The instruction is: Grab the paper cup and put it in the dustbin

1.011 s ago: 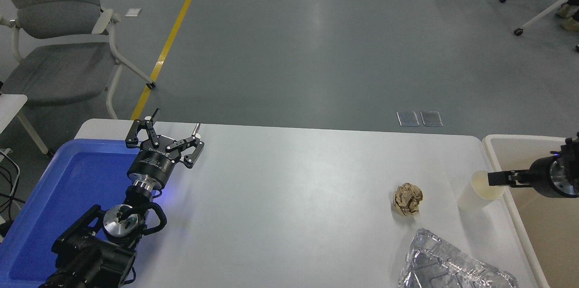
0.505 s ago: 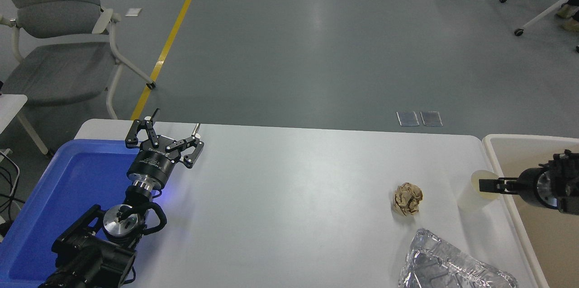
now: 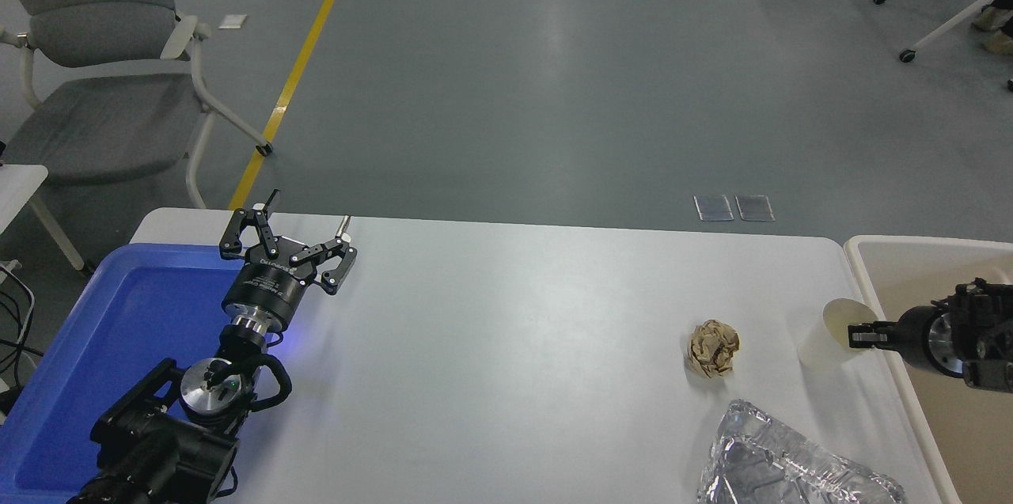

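Upright, mouth up, the right end effector point(image 3: 859, 334) pinching its rim, small cream paper cup point(image 3: 827, 339), white worktop point(image 3: 506, 346), grey floor point(image 3: 554, 77)

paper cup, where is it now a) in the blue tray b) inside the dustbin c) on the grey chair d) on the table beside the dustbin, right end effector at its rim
d, the paper cup stands on the table just left of the dustbin, with the right end effector at its rim.

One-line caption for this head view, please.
Right gripper shut on the paper cup rim, cup upright beside the dustbin; left gripper parked open beside the blue tray.
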Robot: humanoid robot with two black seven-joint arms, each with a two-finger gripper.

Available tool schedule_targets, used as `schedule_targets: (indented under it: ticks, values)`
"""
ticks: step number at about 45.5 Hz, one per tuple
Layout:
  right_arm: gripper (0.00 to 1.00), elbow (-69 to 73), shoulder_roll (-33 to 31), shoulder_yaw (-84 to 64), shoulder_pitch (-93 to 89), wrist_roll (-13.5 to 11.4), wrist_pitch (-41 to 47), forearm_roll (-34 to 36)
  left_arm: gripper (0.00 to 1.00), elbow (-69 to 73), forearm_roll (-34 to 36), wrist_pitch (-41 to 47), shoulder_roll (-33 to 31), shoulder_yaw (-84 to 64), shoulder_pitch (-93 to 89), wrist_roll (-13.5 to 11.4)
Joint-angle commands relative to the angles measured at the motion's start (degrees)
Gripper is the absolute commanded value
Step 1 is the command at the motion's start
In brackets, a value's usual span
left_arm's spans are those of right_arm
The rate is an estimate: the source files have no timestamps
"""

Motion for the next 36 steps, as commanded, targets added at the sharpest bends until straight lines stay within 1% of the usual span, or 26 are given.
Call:
schedule_targets:
  ticks: [1, 8, 13, 19, 24, 29, 36]
  values:
    - [0.00, 0.18, -0.18, -0.05, 0.76, 0.08, -0.05, 0.13, 0.99, 0.00, 0.00, 0.00, 0.00, 0.00, 0.00, 0.00]
    - [0.00, 0.88, -0.88, -0.13, 2.43, 0.17, 0.30, -0.31, 0.99, 0.00, 0.00, 0.00, 0.00, 0.00, 0.00, 0.00]
    - [0.00, 2.81, -2.81, -1.19, 5.59, 0.35, 0.92, -0.66, 0.99, 0.00, 0.00, 0.00, 0.00, 0.00, 0.00, 0.00]
    - [0.00, 11.06, -6.86, -1.89, 14.11, 0.61, 4.51, -1.36, 0.99, 0.00, 0.00, 0.00, 0.00, 0.00, 0.00, 0.00]
    - [0.00, 18.18, -9.67, -3.91, 22.63, 0.61, 5.93, -4.43, 0.99, 0.00, 0.00, 0.00, 0.00, 0.00, 0.00, 0.00]
    - [0.00, 22.23, -12.31, -8.91, 32.04, 0.61, 6.54, -8.04, 0.99, 0.00, 0.00, 0.00, 0.00, 0.00, 0.00, 0.00]
    - [0.00, 25.92, -15.82, -12.09, 43.64, 0.70, 11.54, -8.48, 0.99, 0.00, 0.00, 0.00, 0.00, 0.00, 0.00, 0.00]
